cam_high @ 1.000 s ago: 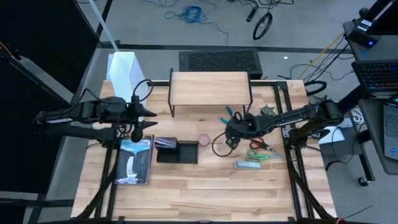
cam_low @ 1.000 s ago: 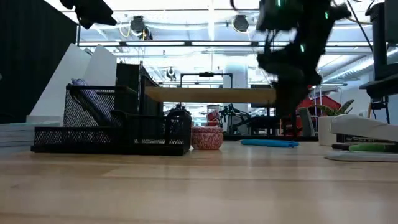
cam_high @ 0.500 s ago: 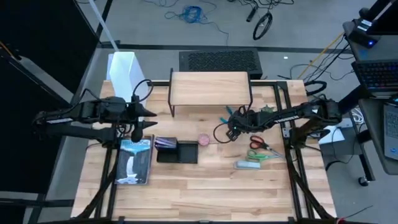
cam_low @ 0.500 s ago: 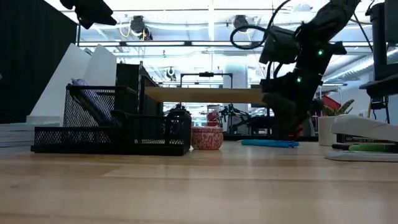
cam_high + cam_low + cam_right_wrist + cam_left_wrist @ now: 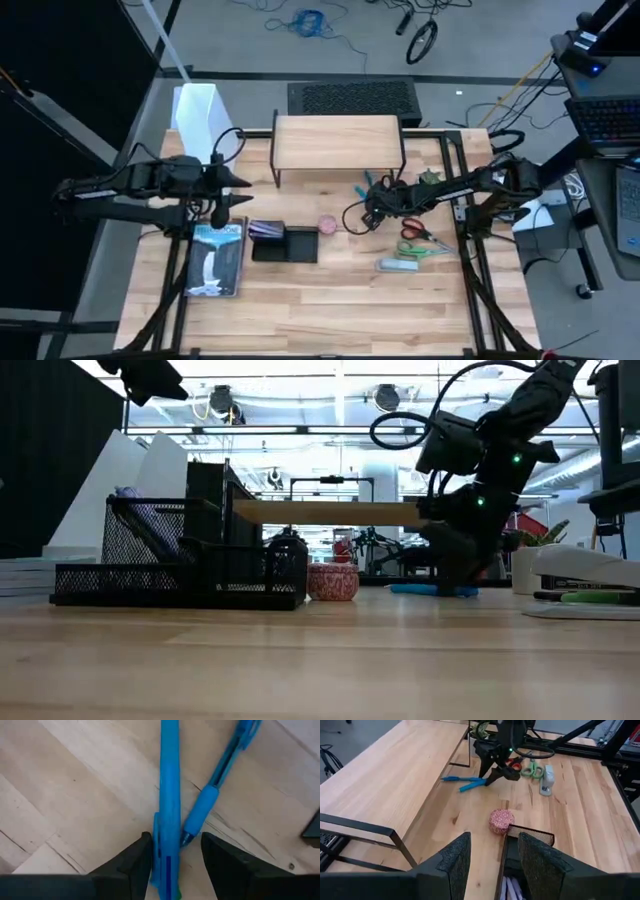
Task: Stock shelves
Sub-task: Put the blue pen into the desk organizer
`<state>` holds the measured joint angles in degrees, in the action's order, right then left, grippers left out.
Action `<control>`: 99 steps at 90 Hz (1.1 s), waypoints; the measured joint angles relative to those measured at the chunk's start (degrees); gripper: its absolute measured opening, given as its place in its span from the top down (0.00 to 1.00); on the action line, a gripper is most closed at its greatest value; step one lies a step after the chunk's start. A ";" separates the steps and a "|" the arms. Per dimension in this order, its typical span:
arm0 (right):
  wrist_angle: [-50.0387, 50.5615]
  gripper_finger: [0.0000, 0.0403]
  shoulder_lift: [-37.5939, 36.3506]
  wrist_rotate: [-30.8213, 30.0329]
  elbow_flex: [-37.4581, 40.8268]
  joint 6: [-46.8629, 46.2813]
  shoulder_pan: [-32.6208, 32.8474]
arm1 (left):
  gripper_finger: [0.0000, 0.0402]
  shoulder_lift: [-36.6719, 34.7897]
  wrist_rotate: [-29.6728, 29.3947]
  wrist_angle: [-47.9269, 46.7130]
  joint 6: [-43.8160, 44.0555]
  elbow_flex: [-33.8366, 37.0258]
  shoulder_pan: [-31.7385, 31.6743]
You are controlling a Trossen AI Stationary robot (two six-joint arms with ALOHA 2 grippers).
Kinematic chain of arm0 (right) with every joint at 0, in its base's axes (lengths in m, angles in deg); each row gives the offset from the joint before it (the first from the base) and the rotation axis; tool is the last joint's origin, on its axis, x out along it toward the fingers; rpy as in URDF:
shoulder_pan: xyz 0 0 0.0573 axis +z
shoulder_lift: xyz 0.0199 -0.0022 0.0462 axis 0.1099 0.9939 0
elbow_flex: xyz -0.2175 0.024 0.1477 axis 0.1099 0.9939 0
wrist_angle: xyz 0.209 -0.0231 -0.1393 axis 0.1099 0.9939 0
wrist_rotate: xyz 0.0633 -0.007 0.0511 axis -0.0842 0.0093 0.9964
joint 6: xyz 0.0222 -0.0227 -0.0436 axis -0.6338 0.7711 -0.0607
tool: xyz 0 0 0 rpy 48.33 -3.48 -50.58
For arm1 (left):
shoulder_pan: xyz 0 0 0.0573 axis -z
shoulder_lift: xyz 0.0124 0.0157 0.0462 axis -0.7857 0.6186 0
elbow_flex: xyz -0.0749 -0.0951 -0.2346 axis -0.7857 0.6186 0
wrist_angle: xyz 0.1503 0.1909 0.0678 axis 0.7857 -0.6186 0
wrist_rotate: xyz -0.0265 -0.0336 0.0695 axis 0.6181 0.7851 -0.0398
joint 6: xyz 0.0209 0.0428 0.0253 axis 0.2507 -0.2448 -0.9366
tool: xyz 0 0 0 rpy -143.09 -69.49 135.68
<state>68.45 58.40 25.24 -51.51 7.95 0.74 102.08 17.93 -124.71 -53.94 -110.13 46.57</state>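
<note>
1. Looking down from the high view, the shelves (image 5: 337, 137), a low riser with a light-wood top, stand at twelve o'clock on the counter (image 5: 330, 300) with nothing on that top, so I judge the stocking barely begun. The right end effector (image 5: 369, 203) is low over the counter at about four o'clock from the riser. The left end effector (image 5: 240, 190) waits off the riser's eight o'clock corner, above a book (image 5: 217, 259). A black mesh organizer (image 5: 283, 241), a small pink round item (image 5: 328, 224), green scissors (image 5: 425, 249) and a stapler (image 5: 398, 265) all lie loose on the counter.

2. From the low view, the right end effector (image 5: 455, 565) hangs just above a blue pen (image 5: 432, 589) on the counter; the riser top (image 5: 330, 512) shows bare behind it.

3. In the left wrist view, the left end effector (image 5: 491, 862) is spread and empty. Two blue pens (image 5: 465, 782) lie crossed under the right end effector (image 5: 492, 772), beside the riser's leg.

4. In the right wrist view, its fingers (image 5: 135, 862) are spread, straddling the straight blue pen (image 5: 169, 795), not yet pinching it; the second pen (image 5: 215, 795) lies slanted against it. Everything remains to be shelved.
</note>
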 joint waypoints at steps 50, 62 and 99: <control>0.27 0.93 0.23 1.59 -0.21 -1.39 2.85 | 0.62 0.00 0.00 0.78 0.01 0.00 0.00; 2.18 0.93 0.48 1.85 -2.40 -1.05 3.90 | 0.62 0.00 0.00 0.82 0.01 0.00 0.00; 13.30 0.94 0.79 10.32 -15.02 2.02 8.64 | 0.62 0.87 0.00 1.14 -0.37 -0.02 0.00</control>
<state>81.76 59.19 35.56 -66.53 9.97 9.38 102.95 17.93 -123.57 -54.32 -110.15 46.57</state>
